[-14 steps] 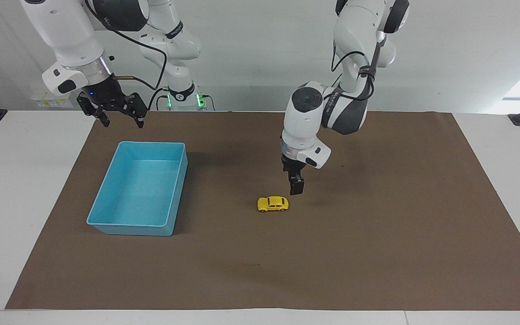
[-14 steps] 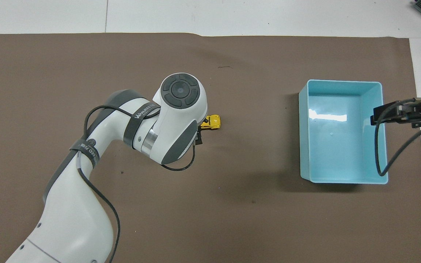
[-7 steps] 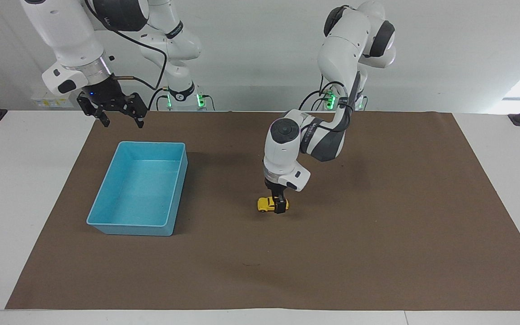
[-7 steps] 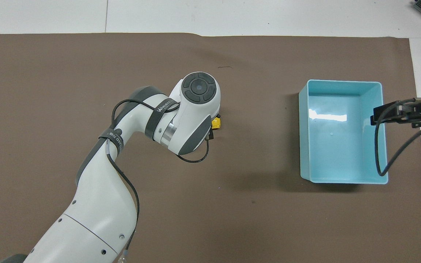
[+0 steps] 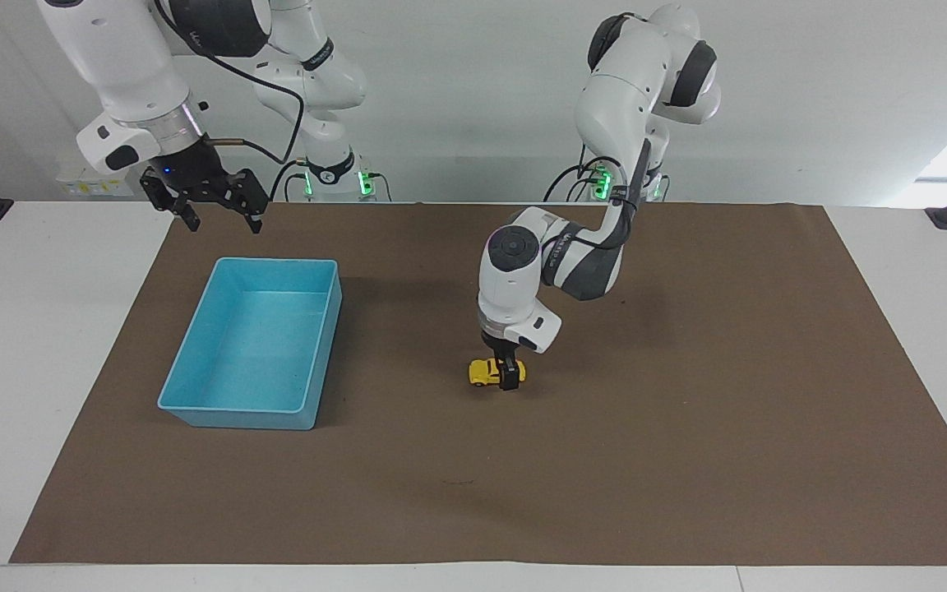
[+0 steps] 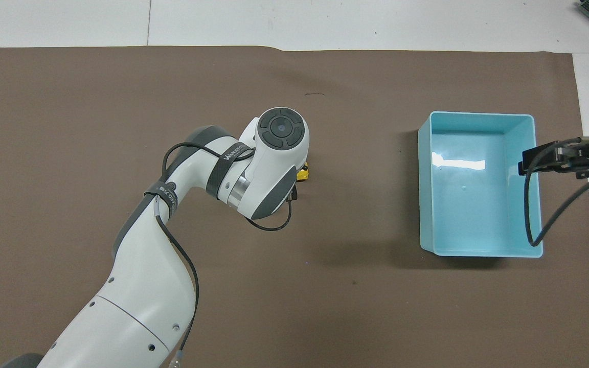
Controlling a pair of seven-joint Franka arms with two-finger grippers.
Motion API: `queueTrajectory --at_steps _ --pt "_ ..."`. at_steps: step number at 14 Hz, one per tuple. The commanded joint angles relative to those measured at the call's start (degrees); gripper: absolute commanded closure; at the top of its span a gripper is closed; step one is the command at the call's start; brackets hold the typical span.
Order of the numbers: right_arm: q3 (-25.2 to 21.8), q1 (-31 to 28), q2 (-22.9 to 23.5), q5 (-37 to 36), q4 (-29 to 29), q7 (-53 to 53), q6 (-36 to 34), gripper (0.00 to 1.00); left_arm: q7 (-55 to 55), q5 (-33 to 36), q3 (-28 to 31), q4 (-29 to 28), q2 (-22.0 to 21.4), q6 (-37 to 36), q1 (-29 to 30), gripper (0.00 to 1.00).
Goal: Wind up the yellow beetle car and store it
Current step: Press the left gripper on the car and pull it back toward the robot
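Observation:
The yellow beetle car [image 5: 483, 372] stands on its wheels on the brown mat, near the middle of the table. My left gripper [image 5: 509, 375] is down at the car's end toward the left arm, open, with one finger [image 5: 510, 378] in front of the body and the other hidden by it. In the overhead view the left wrist covers nearly all of the car [image 6: 302, 174]. My right gripper [image 5: 223, 219] hangs open in the air at the light-blue bin's [image 5: 276, 261] right edge in the overhead view, and waits.
The bin [image 6: 478, 114] has nothing in it and sits toward the right arm's end of the table. The brown mat [image 5: 687, 460] covers most of the white table. A cable from the right wrist hangs over the bin's rim [image 6: 532, 225].
My left gripper came down from above the mat beside the car and moved toward the right arm's end until it straddled the car. The car and the right arm have not moved.

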Motion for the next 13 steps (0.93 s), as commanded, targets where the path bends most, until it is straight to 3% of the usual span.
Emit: queueTrajectory --at_steps 1,4,6,7,10,13 --pt "0.5 -0.8 0.1 0.4 -0.2 -1.0 0.6 0.00 -0.8 1.3 0.9 -0.9 -0.7 1.1 -0.9 0.08" --pt "0.5 -0.8 0.1 0.4 -0.2 -1.0 0.5 0.00 -0.6 1.6 0.9 -1.0 -0.7 1.1 -0.9 0.44" --pt "0.5 -0.8 0.1 0.4 -0.2 -1.0 0.6 0.00 0.5 1.6 0.8 -1.3 -0.7 1.5 -0.9 0.84" --pt "0.5 -0.8 0.1 0.4 -0.2 -1.0 0.6 0.00 2.3 1.3 0.8 -1.5 -0.7 1.9 -0.9 0.99" --pt "0.5 -0.8 0.1 0.4 -0.2 -1.0 0.6 0.00 3.1 1.3 0.8 -3.3 -1.3 2.8 -0.3 1.00" --pt "0.5 -0.8 0.1 0.4 -0.2 -1.0 0.5 0.00 6.8 1.3 0.9 -9.8 -3.8 6.5 0.6 1.00"
